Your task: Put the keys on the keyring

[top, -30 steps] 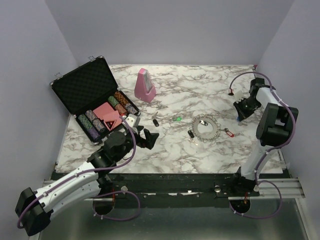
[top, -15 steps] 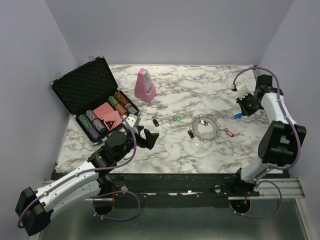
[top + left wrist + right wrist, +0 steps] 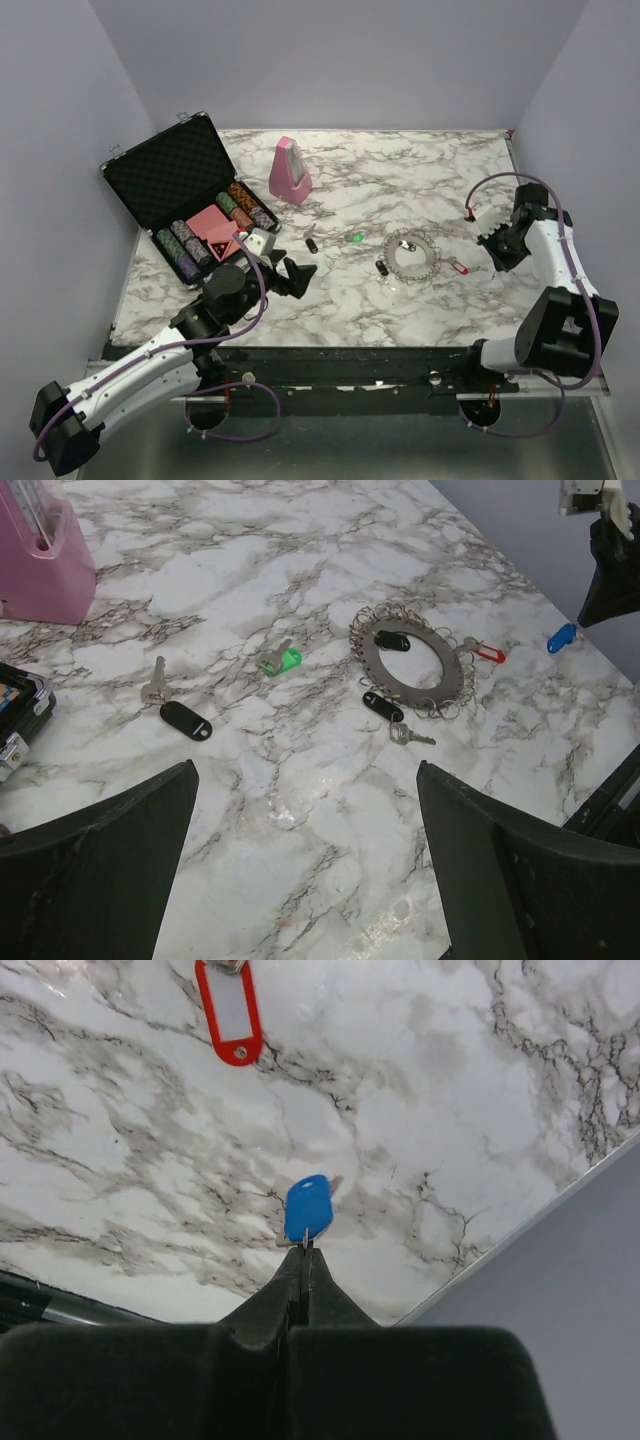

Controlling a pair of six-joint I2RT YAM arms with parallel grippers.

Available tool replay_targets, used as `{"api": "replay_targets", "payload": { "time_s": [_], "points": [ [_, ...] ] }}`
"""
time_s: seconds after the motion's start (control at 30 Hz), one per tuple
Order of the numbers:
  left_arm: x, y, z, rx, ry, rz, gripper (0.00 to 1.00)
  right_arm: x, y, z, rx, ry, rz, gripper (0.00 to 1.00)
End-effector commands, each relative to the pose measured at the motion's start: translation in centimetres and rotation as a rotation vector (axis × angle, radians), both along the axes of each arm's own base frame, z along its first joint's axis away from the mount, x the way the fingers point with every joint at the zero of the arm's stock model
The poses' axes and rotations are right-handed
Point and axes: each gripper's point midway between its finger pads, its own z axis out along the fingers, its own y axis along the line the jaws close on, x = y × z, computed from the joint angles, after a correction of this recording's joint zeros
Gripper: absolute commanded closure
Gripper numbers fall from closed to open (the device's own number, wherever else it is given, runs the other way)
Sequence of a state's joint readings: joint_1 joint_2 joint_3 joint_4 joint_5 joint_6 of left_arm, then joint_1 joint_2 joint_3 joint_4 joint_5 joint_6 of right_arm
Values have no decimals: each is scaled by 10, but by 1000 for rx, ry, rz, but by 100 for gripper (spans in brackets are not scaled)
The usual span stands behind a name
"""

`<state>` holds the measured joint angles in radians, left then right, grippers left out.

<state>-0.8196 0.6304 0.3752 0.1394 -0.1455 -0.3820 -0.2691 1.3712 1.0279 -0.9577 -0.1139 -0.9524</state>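
Marble table (image 3: pixel 330 300), near right edge: my right gripper (image 3: pixel 305 1248) was pinched together on the blue key (image 3: pixel 307 1208), cap pointing away from the tips. Keyring (image 3: pixel 390 255) lay toward the table's middle; right arm nearer. Left gripper (image 3: pixel 305 780) gaped wide, empty.

Marble table (image 3: pixel 400 160): keyring (image 3: pixel 368 660), scattered keys (image 3: pixel 185 720), pink metronome (image 3: pixel 289 172), open chip case (image 3: pixel 170 180).

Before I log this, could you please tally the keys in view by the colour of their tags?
Black-tagged keys: 3
Green-tagged key: 1
Red-tagged key: 1
Blue-tagged key: 1, pinched at the tip of the right claw
Total: 6
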Motion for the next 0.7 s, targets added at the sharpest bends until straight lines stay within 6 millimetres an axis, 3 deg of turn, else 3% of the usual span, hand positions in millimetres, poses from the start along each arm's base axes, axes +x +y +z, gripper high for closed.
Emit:
{"api": "replay_targets", "payload": {
  "time_s": [0.0, 0.23, 0.67],
  "points": [
    [-3, 2, -2, 2, -6, -9, 1, -24, -5, -6, -20, 105, 3, 100],
    [-4, 5, -7, 3, -7, -2, 1, -30, 0, -19, 28, 203, 4, 99],
    [0, 8, -11, 26, -17, 16, 1, 38, 11, -40, 189, 175, -99, 100]
  ]
}}
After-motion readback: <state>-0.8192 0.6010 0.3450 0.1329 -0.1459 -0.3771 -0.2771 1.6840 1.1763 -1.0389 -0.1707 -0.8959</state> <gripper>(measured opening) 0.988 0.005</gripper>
